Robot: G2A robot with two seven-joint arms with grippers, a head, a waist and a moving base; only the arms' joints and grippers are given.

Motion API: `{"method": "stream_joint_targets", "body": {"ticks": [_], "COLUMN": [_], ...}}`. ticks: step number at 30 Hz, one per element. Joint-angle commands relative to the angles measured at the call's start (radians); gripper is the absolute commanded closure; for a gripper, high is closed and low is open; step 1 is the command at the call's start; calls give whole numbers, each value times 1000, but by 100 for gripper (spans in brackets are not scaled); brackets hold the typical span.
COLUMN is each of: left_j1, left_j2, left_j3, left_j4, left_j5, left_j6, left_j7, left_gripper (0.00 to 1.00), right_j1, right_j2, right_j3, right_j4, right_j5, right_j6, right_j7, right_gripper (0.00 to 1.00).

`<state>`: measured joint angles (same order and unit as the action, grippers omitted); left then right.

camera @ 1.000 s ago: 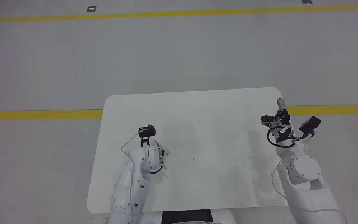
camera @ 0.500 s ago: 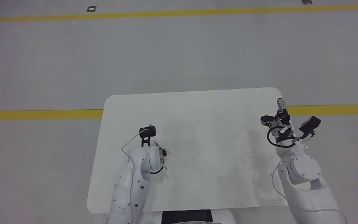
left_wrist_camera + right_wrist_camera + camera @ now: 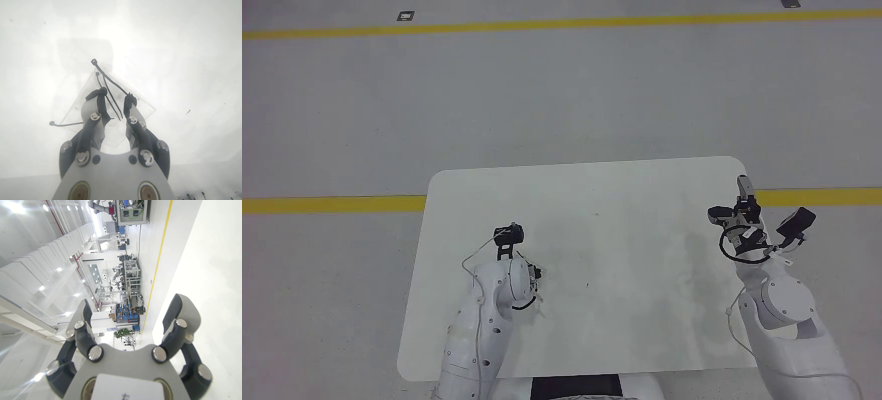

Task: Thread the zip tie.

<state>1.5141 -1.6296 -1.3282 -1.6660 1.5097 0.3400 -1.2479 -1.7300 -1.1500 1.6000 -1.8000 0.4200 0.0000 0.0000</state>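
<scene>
Several black zip ties [image 3: 111, 83] lie crossed on a small clear plastic plate [image 3: 147, 108] on the white table [image 3: 642, 200]. One more zip tie [image 3: 66, 124] pokes out over the plate's edge. My left gripper [image 3: 116, 93] hangs just over the plate, open, with its black-taped fingertips on either side of two of the ties; I cannot tell whether it touches them. In the top view the left gripper [image 3: 527, 272] is at the table's near left. My right gripper [image 3: 131, 302] is open and holds nothing, raised at the table's right edge [image 3: 734, 205].
The white table's middle and far half are bare apart from small dark specks [image 3: 188, 111]. The table's rounded edges border grey floor with yellow lines [image 3: 332, 204]. The right wrist view looks out into a workshop hall with racks [image 3: 130, 272].
The left arm has shifted slightly to the right over the zip ties. The right arm has stayed where it was.
</scene>
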Motion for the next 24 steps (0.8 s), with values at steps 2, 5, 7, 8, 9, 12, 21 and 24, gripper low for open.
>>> {"method": "stream_joint_targets", "body": {"ticks": [2, 5, 7, 8, 9, 12, 21, 24], "left_j1": [0, -3, -5, -7, -9, -11, -17, -18], "left_j2": [0, -1, -2, -2, -2, -3, -5, -6], "left_j3": [-2, -1, 3, 5, 6, 7, 9, 9], "left_j4": [0, 8, 18, 23, 26, 32, 46, 49], "left_j5": [-2, -2, 2, 1, 1, 0, 7, 11], "left_j6": [0, 0, 0, 0, 0, 0, 0, 0], "left_j7": [3, 6, 5, 4, 4, 5, 4, 3], "left_gripper": [83, 83, 83, 83, 83, 83, 85, 85], "right_j1": [0, 0, 0, 0, 0, 0, 0, 0], "right_j2": [0, 0, 0, 0, 0, 0, 0, 0], "right_j3": [0, 0, 0, 0, 0, 0, 0, 0], "right_j4": [0, 0, 0, 0, 0, 0, 0, 0], "right_j5": [0, 0, 0, 0, 0, 0, 0, 0], "right_j6": [0, 0, 0, 0, 0, 0, 0, 0], "right_j7": [0, 0, 0, 0, 0, 0, 0, 0], "right_gripper": [0, 0, 0, 0, 0, 0, 0, 0]}}
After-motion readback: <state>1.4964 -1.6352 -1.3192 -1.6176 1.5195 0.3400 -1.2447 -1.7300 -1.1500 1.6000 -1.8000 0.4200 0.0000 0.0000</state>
